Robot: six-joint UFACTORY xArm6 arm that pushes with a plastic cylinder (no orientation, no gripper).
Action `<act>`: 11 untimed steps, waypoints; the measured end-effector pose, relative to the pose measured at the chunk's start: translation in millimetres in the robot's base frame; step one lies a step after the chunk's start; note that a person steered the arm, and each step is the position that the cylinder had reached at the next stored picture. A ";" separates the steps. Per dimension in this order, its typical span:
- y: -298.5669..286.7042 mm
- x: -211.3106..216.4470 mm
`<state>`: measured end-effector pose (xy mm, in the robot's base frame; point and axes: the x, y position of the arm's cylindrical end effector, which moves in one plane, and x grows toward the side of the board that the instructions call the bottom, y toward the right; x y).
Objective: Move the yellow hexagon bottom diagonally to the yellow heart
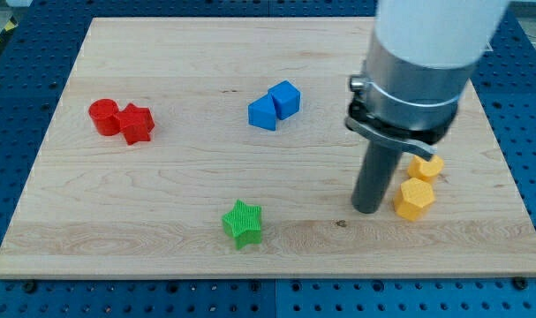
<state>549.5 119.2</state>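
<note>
The yellow hexagon (414, 199) lies at the view's lower right on the wooden board. The yellow heart (425, 167) sits just above it, nearly touching, partly hidden by the arm's clamp. My tip (366, 209) rests on the board just left of the yellow hexagon, with a small gap between them. The rod runs up into the large grey and white arm body (418, 62).
A green star (242, 223) lies at the bottom centre. Two blue blocks (274, 105) touch each other at the upper middle. A red cylinder (103, 117) and a red star-like block (137, 124) touch at the left. The board's right edge (508, 168) is near the yellow blocks.
</note>
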 end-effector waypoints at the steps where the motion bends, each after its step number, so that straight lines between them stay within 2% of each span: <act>1: 32.7 0.0; 5: 66.8 6.4; 6: 68.0 36.0; 8: 116.8 21.7; 11: 79.9 34.9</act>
